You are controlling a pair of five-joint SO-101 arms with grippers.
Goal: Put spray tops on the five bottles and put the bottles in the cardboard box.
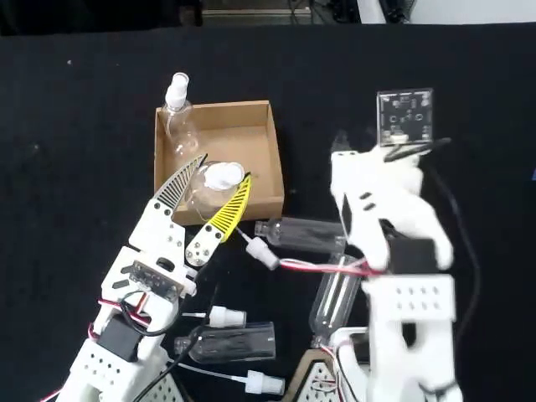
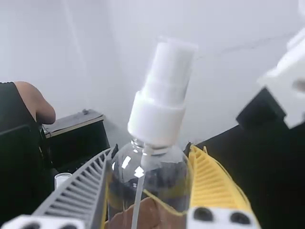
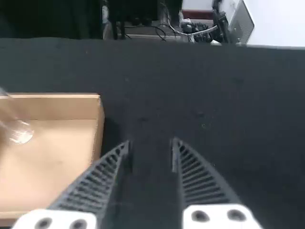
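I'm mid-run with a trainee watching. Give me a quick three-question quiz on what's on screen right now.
1. True or false: the left pincer is shut on a spray bottle with its spray top already on.
2. Multiple choice: how many bottles lie on the table outside the cardboard box? A) one B) three C) five
3. Fill in: the right pincer is ___ and holds nothing.

Key: 1 true. 2 B, the lying bottles. 3 open.
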